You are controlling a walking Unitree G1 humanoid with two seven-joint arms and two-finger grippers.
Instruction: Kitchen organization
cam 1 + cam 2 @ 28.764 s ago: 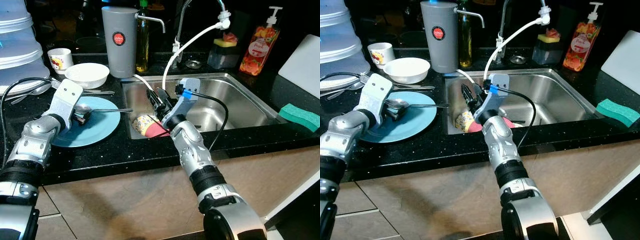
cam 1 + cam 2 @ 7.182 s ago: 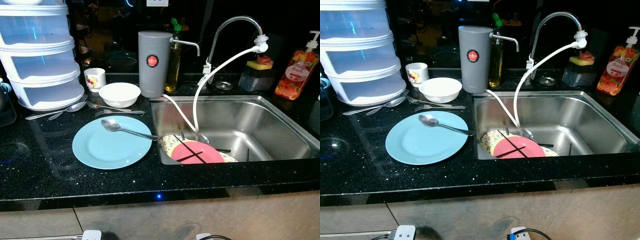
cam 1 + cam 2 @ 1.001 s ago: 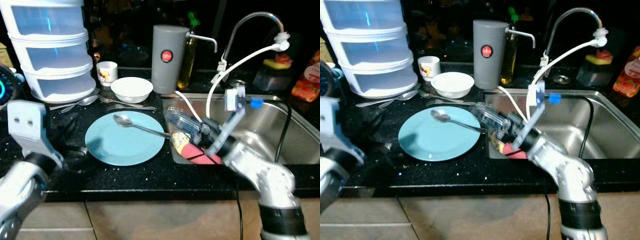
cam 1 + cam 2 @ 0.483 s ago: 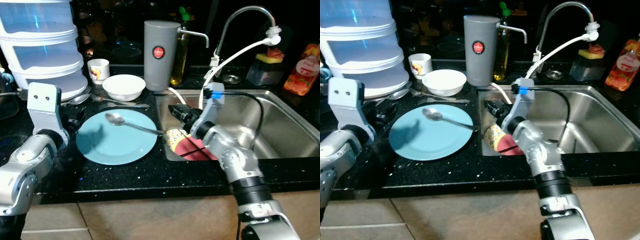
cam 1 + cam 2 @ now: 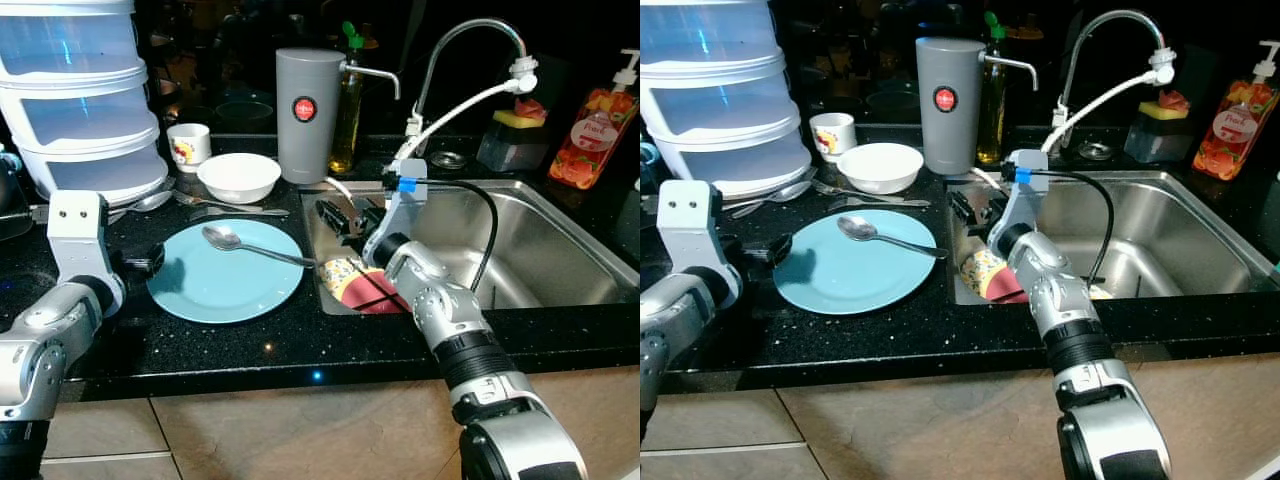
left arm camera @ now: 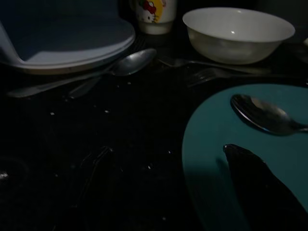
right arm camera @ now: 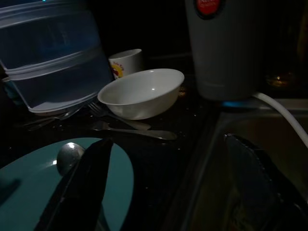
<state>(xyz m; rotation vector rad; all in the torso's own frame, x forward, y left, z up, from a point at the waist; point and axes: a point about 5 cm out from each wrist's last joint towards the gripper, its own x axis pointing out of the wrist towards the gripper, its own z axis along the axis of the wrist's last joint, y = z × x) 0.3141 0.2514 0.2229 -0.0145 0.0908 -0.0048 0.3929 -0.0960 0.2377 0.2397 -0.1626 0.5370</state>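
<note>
A light blue plate (image 5: 225,275) lies on the black counter with a metal spoon (image 5: 222,238) across it. My left gripper (image 5: 148,266) rests at the plate's left rim, open, with one finger (image 6: 257,185) over the plate and nothing held. My right gripper (image 5: 336,215) hovers over the sink's left edge, open and empty, with its fingers (image 7: 82,185) spread wide and pointing toward the plate and the white bowl (image 5: 238,176). A pink plate (image 5: 378,292) with a yellow patterned rim leans in the sink (image 5: 520,235).
Stacked clear containers (image 5: 80,100) stand at the back left beside a small printed cup (image 5: 188,146). A grey dispenser (image 5: 303,100), an oil bottle, the faucet (image 5: 470,40) with a white hose and a soap bottle (image 5: 595,125) line the back. Loose cutlery (image 5: 235,210) lies behind the plate.
The view has shifted a little. My right gripper has pulled in over the sink's left edge. My left gripper has risen a little at the plate's left rim.
</note>
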